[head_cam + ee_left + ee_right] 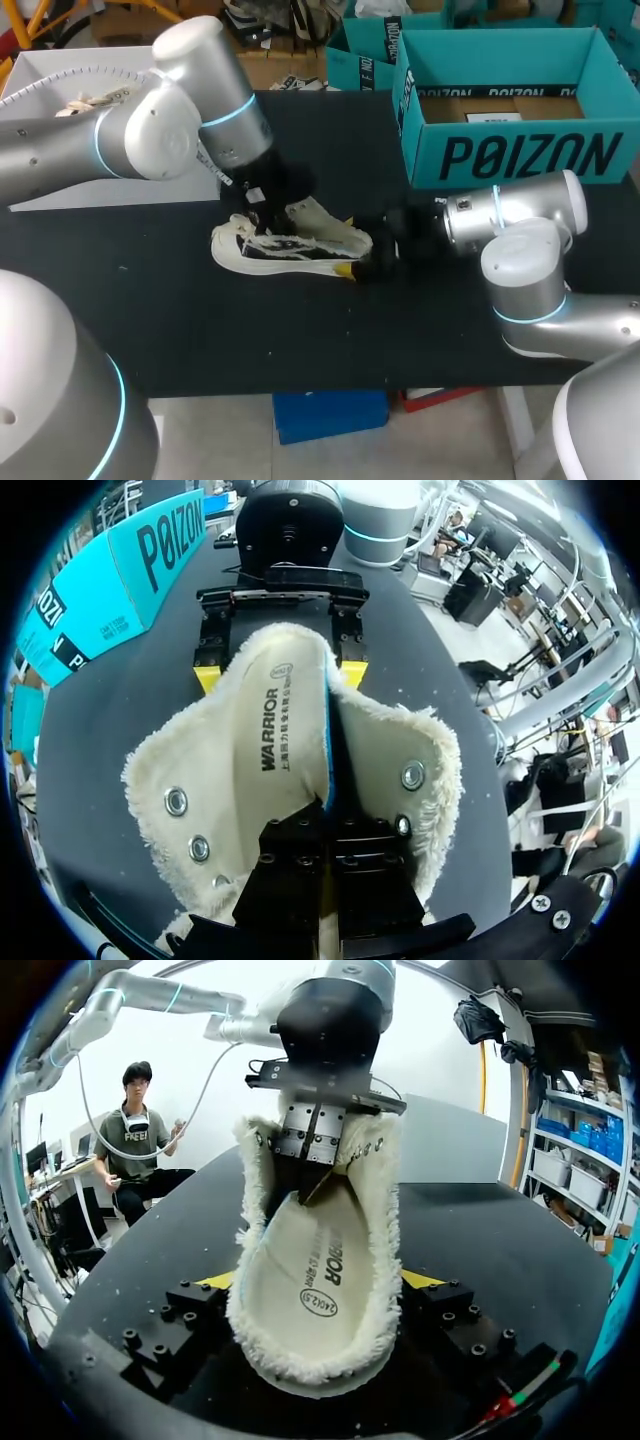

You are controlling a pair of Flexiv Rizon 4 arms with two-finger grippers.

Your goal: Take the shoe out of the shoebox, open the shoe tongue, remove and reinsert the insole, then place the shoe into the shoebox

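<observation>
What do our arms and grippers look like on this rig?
Left arm and right arm: rounded silver-white links with glowing cyan rings at the joints. Left gripper: black, blocky fingers studded with bolt heads, on a silver mounting plate. Right gripper: wide black body with bolt heads and bright yellow tips; red and green wires show at its side.

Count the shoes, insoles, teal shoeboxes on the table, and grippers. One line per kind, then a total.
shoe: 1
insole: 1
teal shoebox: 1
grippers: 2, the left gripper and the right gripper
Total: 5
</observation>
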